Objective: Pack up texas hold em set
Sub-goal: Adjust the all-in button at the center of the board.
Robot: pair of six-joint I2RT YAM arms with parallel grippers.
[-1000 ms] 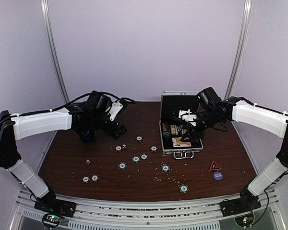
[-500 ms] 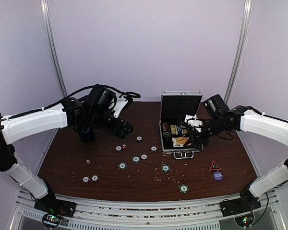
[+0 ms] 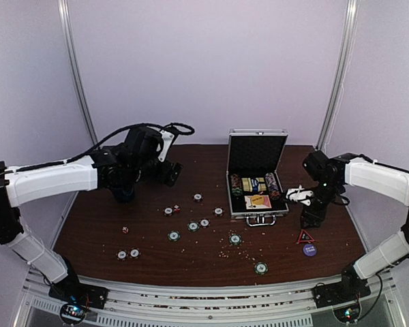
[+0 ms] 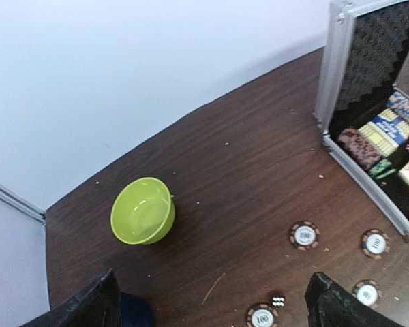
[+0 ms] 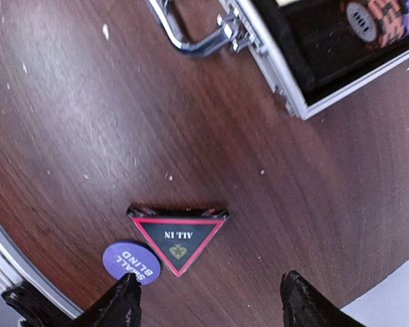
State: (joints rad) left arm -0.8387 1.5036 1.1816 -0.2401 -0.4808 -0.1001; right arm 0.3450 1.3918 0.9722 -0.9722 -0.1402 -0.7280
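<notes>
Silver aluminium briefcase [image 3: 257,184], black-lined: stands open right of centre, handle toward arms. Right gripper [image 5: 210,286], nearer arm, spread and empty, hangs above one black-red triangular button [image 5: 178,234], apex toward fingers; one purple round button [image 5: 131,261] alongside. Left gripper [image 4: 213,286] wide, empty. Ten white-centred round chips [image 3: 193,226], two dice [image 3: 176,208] loose.

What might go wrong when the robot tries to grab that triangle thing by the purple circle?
The flat ALL IN triangle lies right beside the purple SMALL BLIND button, so the open right claw might pinch or shove both. Both lie flat on the table, so the fingers may slip off. Near the left claw, a tiny die sits beside a chip and could get knocked away.
</notes>
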